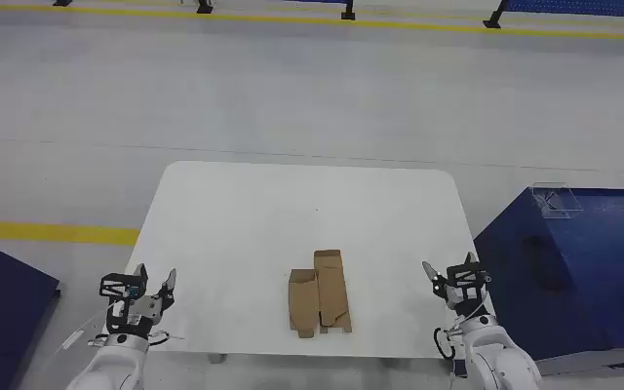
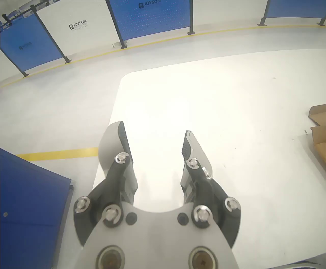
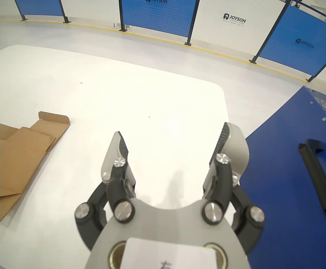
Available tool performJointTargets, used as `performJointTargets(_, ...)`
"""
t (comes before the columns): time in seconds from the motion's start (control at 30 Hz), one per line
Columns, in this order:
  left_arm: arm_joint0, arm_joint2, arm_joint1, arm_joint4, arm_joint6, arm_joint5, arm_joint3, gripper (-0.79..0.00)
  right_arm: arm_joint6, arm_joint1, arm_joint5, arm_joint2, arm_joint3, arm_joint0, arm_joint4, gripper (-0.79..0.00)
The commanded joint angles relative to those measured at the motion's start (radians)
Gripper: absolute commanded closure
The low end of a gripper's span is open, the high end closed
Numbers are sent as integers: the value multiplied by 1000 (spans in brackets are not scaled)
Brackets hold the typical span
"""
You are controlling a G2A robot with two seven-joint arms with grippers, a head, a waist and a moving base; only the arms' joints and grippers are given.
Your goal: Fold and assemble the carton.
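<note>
Currently the carton (image 1: 320,291) is laid flat, unassembled, near the robot-side edge of the white table (image 1: 292,205), between left gripper (image 2: 154,130) and right gripper (image 3: 172,130), and is touched by neither. Thin brown card is judged light, stiff across panels and easily creased; a flap edge is best taken. Both sets of jaws are held apart, empty.

Print | you have logo lettering on the far white panel (image 2: 76,15) and blue panels (image 3: 304,43) | label (image 3: 168,254) on right gripper (image 3: 172,129) base: character cut off
</note>
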Motion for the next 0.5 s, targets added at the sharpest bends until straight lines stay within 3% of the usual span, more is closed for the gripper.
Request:
performJointTargets(0.0, -8, 10, -7, -143, -28, -27, -32, -785, 0, 0, 0, 0, 0, 0, 0, -785)
performJointTargets(0.07, -13, 11, -12, -407, -142, -109, -78, -785, 0, 0, 0, 0, 0, 0, 0, -785)
performJointTargets(0.13, -31, 1, -12, -671, -326, -168, -114, -785, 0, 0, 0, 0, 0, 0, 0, -785)
performJointTargets(0.23, -91, -8, -9, -1036, -586, -194, -103, -785, 0, 0, 0, 0, 0, 0, 0, -785)
performJointTargets(0.33, -206, 35, -7, -1264, -804, -158, -19, -785, 0, 0, 0, 0, 0, 0, 0, -785)
performJointTargets(0.47, -408, 146, -13, -1515, -1094, -87, 202, -785, 0, 0, 0, 0, 0, 0, 0, -785)
